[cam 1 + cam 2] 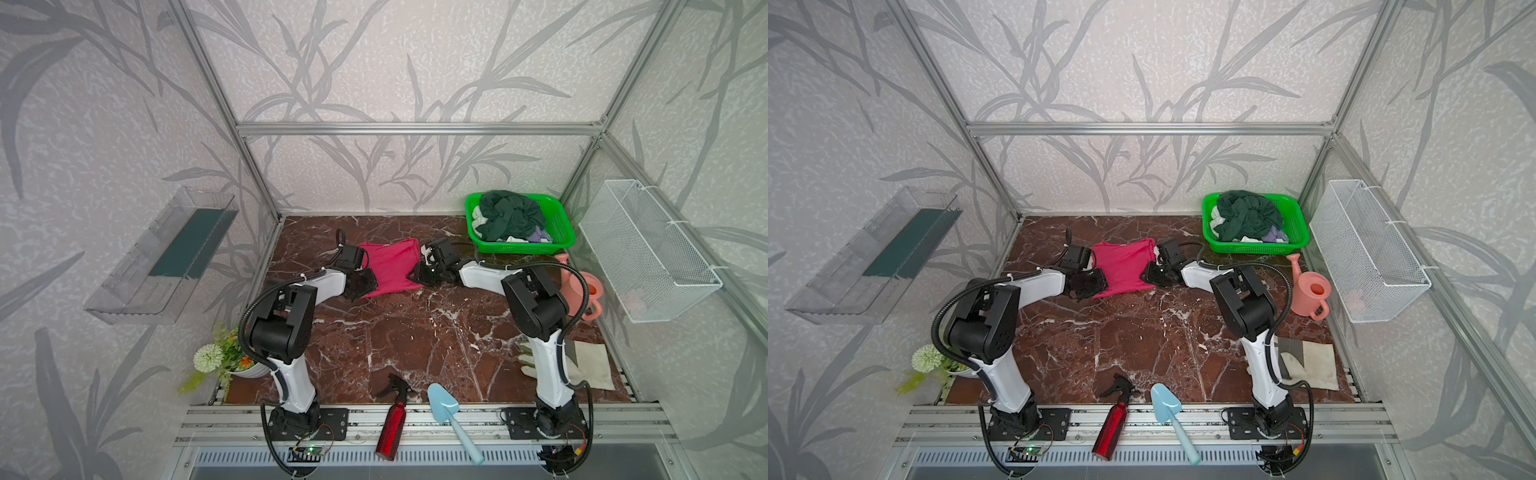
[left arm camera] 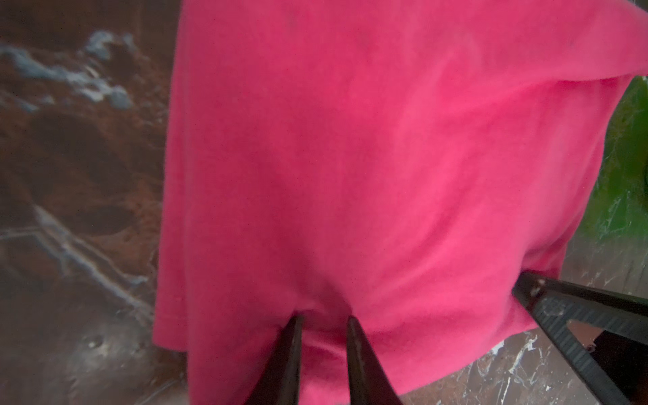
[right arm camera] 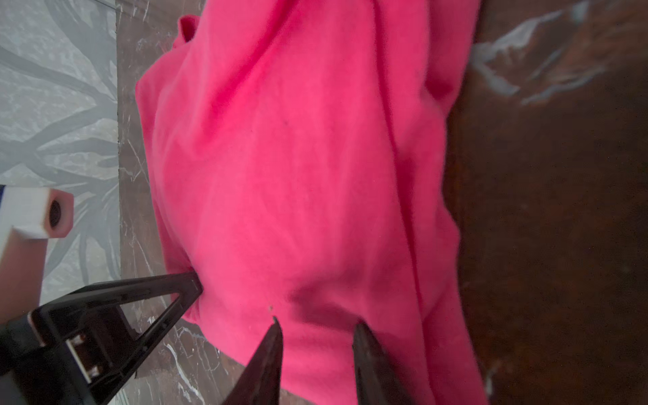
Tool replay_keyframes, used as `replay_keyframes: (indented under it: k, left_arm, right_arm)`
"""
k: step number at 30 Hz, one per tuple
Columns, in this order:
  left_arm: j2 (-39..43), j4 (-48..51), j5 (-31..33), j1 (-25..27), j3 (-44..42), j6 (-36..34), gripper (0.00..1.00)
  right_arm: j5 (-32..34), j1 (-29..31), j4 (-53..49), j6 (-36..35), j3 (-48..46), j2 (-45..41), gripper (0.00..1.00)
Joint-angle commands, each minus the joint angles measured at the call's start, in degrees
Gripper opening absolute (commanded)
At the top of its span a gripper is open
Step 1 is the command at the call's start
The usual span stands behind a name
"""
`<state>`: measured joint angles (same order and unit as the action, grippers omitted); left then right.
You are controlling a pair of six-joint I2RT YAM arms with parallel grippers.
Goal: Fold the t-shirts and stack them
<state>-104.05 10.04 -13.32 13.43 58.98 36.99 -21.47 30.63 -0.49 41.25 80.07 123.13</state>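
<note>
Pink tee point(image 1: 390, 266) near green basket point(image 1: 519, 249): prob. light, limp, sags, so hold at edges. L gripper point(image 2: 324, 319) & R gripper point(image 3: 317, 324) jaws both parted, tips on its cloth.

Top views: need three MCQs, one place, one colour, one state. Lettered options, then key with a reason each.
1. Where on the table is the green basket? A) far right corner B) near left corner C) centre
2. Colour of the top garment in that basket? A) lavender B) dark green C) pink
3. The pink t-shirt is: A) folded on a stack B) lying free C) pinched by both grippers
Key: 1 A, it stands by the back wall, right side. 2 B, dark green cloth crowns the heap. 3 B, left gripper and right gripper each only touch it, jaws parted.
</note>
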Motion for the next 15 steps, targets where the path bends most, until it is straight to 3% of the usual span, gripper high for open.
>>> replay_keyframes:
  k: [1, 7, 15]
  left_arm:
    - [3.5, 4.9, 2.2, -0.5, -1.1, -1.9, 0.27]
    - [6.5, 7.6, 1.3, -3.5, 2.7, -4.5, 0.36]
    - [-3.8, 7.2, -3.4, -9.4, 12.9, -6.7, 0.57]
  right_arm:
    - [2.0, -1.1, -5.9, -1.6, -2.8, -3.0, 0.36]
    - [2.0, -1.1, -6.1, -1.4, -5.0, -7.9, 0.36]
    - [1.4, -0.2, -5.3, -0.8, -12.4, -15.9, 0.36]
